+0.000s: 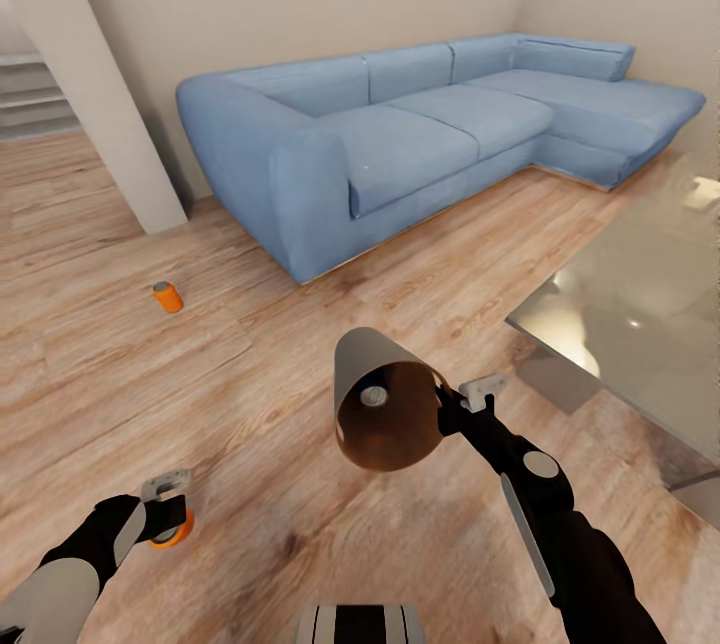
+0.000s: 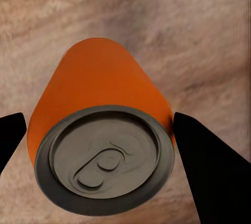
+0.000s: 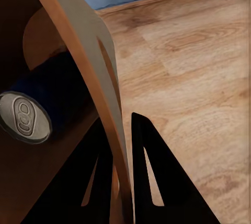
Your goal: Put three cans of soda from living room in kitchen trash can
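Living-room stage, one of three stowed: the right gripper (image 3: 123, 145) pinches the wall of the tilted pale grey, wood-lined bin (image 1: 360, 364) holding the dark blue can (image 3: 39, 104), the left gripper (image 1: 168, 509) clasps one orange can (image 2: 99, 130) near the wood floor (image 1: 260, 484), and the other orange can (image 1: 167, 297) lies uncollected before the blue corner sofa (image 1: 420, 139).

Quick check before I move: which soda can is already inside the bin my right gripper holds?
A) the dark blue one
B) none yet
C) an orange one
A: the right wrist view shows the dark blue can lying inside the bin, whose rim the right gripper pinches.
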Controlling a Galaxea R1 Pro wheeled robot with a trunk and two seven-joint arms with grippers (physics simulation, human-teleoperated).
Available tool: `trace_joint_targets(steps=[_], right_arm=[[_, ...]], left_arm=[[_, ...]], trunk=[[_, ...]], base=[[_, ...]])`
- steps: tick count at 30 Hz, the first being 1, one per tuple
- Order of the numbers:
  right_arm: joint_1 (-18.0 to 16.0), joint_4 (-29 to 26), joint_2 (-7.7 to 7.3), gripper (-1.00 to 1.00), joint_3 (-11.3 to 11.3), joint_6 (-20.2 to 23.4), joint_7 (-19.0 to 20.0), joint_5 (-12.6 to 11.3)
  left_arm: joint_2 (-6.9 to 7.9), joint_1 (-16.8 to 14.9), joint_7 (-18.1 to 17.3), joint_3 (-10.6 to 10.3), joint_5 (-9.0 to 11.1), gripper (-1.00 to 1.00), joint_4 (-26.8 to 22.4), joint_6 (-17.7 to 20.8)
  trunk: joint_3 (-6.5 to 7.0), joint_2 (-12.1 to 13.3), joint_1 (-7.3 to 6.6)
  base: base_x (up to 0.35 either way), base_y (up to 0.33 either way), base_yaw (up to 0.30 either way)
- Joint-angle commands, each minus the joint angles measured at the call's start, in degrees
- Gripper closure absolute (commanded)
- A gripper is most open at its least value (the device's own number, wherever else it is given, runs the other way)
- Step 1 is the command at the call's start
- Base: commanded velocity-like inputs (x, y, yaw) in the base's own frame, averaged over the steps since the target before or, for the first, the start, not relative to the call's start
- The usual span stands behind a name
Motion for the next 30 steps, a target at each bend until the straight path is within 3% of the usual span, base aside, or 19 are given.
trace_joint_targets(steps=[1, 23, 30], right_arm=[[0.0, -0.1, 0.01, 1.00, 0.0, 0.0, 0.3, -0.6], [0.0, 0.0, 0.18, 1.00, 0.3, 0.7, 0.3, -0.5], [0.0, -1.1, 0.26, 1.00, 0.9, 9.8, 0.3, -0.5]], left_arm=[[0.00, 0.0, -0.1, 0.0, 0.0, 1.00, 0.0, 0.0], [-0.49, -0.1, -0.1, 0.0, 0.0, 1.00, -0.5, 0.6], [-0.53, -0.2, -0.1, -0.1, 0.0, 1.00, -0.9, 2.5]], trunk=[[0.23, 0.0, -0.03], [5.11, 0.3, -0.59], [6.66, 0.4, -0.78]], base=[[0.000, 0.000, 0.000], [0.000, 0.000, 0.000], [0.000, 0.000, 0.000]])
